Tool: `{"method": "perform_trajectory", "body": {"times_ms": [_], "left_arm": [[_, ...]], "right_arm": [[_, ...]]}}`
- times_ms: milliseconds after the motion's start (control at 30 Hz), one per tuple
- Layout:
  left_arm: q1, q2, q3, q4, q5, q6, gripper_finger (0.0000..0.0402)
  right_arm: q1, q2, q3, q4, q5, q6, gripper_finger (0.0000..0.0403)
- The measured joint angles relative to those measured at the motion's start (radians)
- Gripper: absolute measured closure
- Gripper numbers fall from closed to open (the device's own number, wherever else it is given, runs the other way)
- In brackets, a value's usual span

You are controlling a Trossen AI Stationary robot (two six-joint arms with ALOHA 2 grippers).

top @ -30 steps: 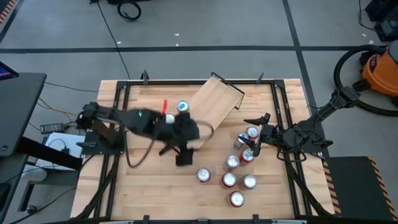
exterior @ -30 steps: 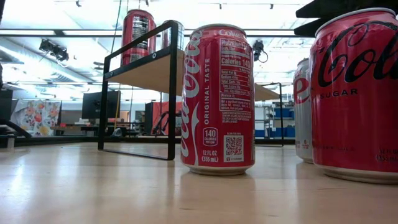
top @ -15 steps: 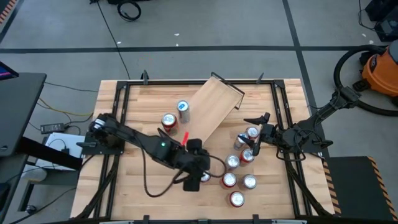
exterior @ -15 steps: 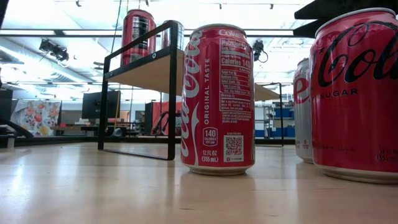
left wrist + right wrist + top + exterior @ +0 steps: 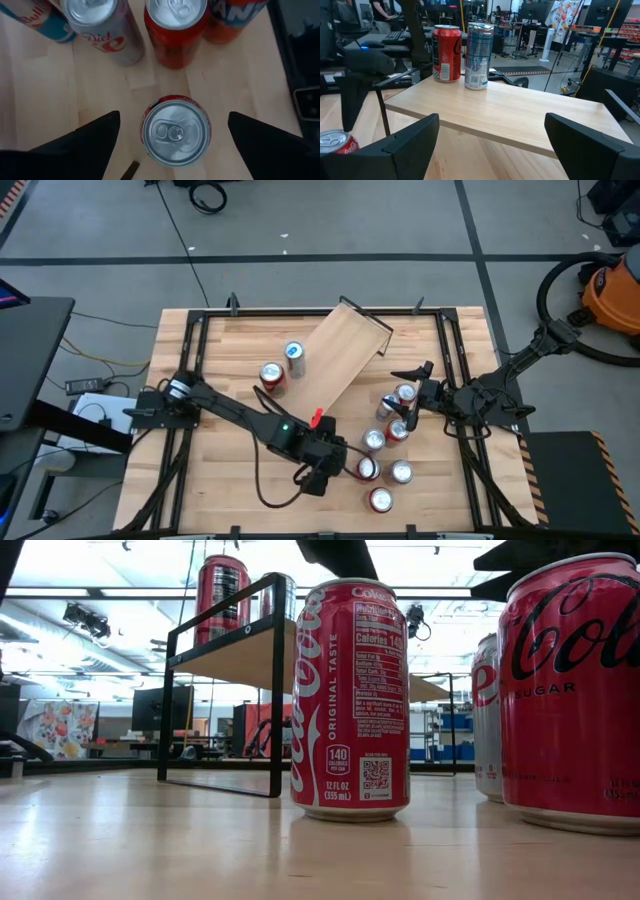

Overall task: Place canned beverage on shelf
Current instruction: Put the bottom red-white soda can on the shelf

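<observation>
The desk (image 5: 230,480) carries the shelf (image 5: 335,358), a long light-wood plank with a black frame at each short end, lying at a slant in the far middle. Two cans already stand on its left end: a red can (image 5: 271,374) and a slimmer blue-and-silver can (image 5: 294,353), side by side.

The left arm reaches from the desk's left edge far across towards the near right, its wrist turned so the left pincer (image 5: 172,137) points steeply down. It hangs above a red-walled can (image 5: 175,131) at the near left edge of the can cluster (image 5: 388,442). Its fingers are spread wide, one on each side of the can and clear of it, holding nothing. The right arm waits at the right edge of the desk, its right pincer (image 5: 490,145) level, facing the shelf, also wide open and empty.

The target can looks unopened, tab flat, so I judge it full: fairly heavy for its size, rigid if squeezed moderately, but thin-walled and smooth, so liable to slip or dent. The best hold is likely across the round body below the top rim, fingers on opposite sides. Its neighbours, a Diet Coke can (image 5: 104,26) and a red can with a silver top (image 5: 175,27), stand near on the right side but apart from it, leaving room for the fingers to come down.
</observation>
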Motion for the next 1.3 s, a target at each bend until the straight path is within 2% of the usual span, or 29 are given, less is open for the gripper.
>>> {"method": "perform_trajectory", "body": {"times_ms": [533,900,1033,1300], "left_arm": [[-0.001,0.065,0.000,-0.018,0.009,0.118,0.0020],[-0.009,0.094,0.002,-0.022,0.028,0.134,0.0084],[-0.007,0.088,0.002,-0.019,0.034,0.110,0.0094],[0.026,0.087,0.193,-0.137,0.030,0.103,0.0097]], "right_arm": [[0.000,0.014,0.000,-0.004,-0.003,0.016,0.0029],[-0.003,0.025,-0.001,-0.006,-0.004,0.029,0.0029],[-0.003,0.026,-0.001,-0.007,-0.004,0.034,0.0029],[-0.003,0.026,-0.001,-0.003,-0.004,0.035,0.0029]]}}
